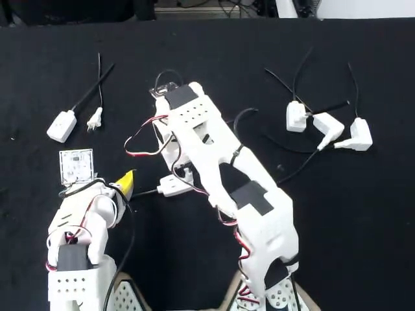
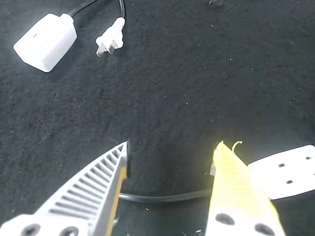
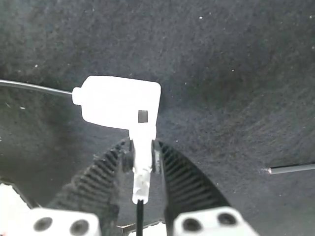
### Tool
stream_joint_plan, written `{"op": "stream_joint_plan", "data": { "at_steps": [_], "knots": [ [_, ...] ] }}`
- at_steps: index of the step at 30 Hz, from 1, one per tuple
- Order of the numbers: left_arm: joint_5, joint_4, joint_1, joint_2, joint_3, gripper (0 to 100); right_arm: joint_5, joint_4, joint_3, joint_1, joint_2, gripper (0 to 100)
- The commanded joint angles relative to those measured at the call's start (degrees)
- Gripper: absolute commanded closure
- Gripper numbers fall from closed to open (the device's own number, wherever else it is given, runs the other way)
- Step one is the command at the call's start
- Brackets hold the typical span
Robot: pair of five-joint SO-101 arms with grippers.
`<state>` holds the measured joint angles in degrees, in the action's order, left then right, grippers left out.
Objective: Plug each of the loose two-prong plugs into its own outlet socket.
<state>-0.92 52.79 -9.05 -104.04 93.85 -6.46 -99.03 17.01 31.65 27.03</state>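
Now, right claw point(image 3: 142, 150): clamped on plug point(image 3: 141, 183), plug touching socket point(image 3: 115, 101).
Left claw point(image 2: 172, 147): open, just beside socket, above cord point(image 2: 162, 197).

On the desk point(image 1: 214, 58), an outlet socket point(image 1: 62, 126) lies at upper left of the high view, a loose plug point(image 1: 94, 120) just right of it, apart. A second socket point(image 1: 174, 185) lies at centre, right of the left gripper point(image 1: 124, 183); a held plug point(image 3: 141, 169) between the fingers of the right gripper point(image 3: 141, 147) touches it. Three corded pieces point(image 1: 327, 127) cluster upper right
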Motion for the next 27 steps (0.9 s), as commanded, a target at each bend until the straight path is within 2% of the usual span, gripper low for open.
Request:
{"op": "stream_joint_plan", "data": {
  "at_steps": [1,21,27],
  "knots": [
    [0.1,-0.5,-0.5,-0.4,-0.9,73,-0.7,-1.5,0.3,0.8,0.3,98.8],
    [0.1,-0.5,-0.5,-0.4,-1.1,73,-0.1,-1.4,9.5,1.0,12.7,98.8],
    [0.1,-0.5,-0.5,-0.4,-1.1,73,2.0,-1.6,9.1,0.9,11.3,98.8]
  ]
}}
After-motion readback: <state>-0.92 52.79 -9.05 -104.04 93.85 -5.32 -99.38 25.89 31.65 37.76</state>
